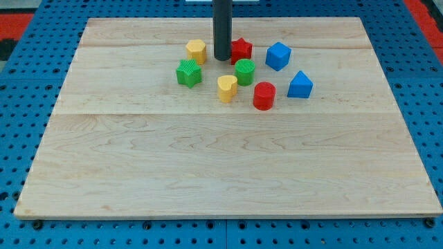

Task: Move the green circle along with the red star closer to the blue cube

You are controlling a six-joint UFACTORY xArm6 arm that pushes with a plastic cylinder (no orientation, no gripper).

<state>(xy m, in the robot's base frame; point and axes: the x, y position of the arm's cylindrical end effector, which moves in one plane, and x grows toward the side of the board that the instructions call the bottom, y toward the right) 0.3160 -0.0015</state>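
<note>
The green circle (244, 71) sits just below the red star (241, 49), near the board's top centre. The blue cube (277, 56) lies to the right of the star, a small gap apart. My tip (221, 58) stands just left of the red star, touching or nearly touching it, and up-left of the green circle. The rod hides the star's left edge.
A yellow hexagon (196, 50) and a green star (188, 72) lie left of my tip. A yellow heart (227, 88) and a red cylinder (264, 95) lie below the green circle. A blue triangular block (300, 85) is at the right. The wooden board (208, 173) rests on a blue pegboard.
</note>
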